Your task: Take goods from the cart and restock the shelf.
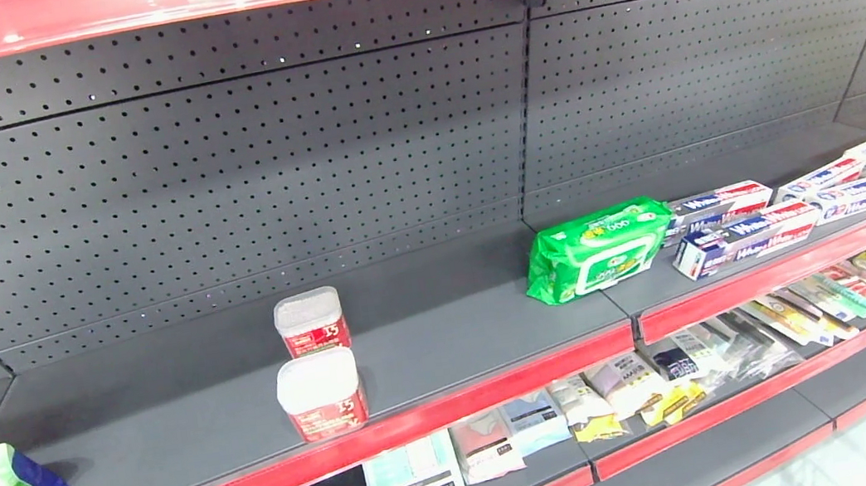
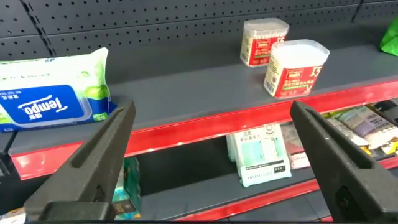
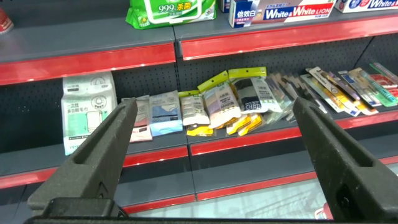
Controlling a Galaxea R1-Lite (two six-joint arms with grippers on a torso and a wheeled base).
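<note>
- Black wedge-shaped left fingers [image 2: 93, 162] are spread wide with nothing between them and nothing touching them. They hang in front of the red lip of the shelf [image 1: 450, 308].
- The right fingers [image 3: 93, 158] are just as wide apart and just as empty. They face the lower shelf [image 3: 249, 148], where flat hanging packets [image 3: 217, 102] lie fanned out.
- Nearest the left fingers is a blue-and-white wipes pack [image 2: 50, 99] at the shelf's left end. It looks soft, with slick film, and would likely sag if pinched at a corner. A hold across its narrow width at mid-body seems best.
- Farther right stand two red-labelled tubs, the front tub [image 2: 292, 68] near the lip and the rear tub [image 2: 262, 40] just behind it. They look like rigid, light, smooth plastic. Closing on the side walls below the white lid should keep one upright; a high grip could pop the lid.
- Beyond them a green wipes pack [image 1: 597, 248] lies beside rows of toothpaste boxes [image 1: 742, 236]. The boxes are stiff card, probably light and easy to dent, and are best taken across the short sides.
- With both sets of fingers empty, I judge the next item must be fetched from the cart. The wide bare stretch of shelf between the tubs and the green pack looks like the place for it.
</note>
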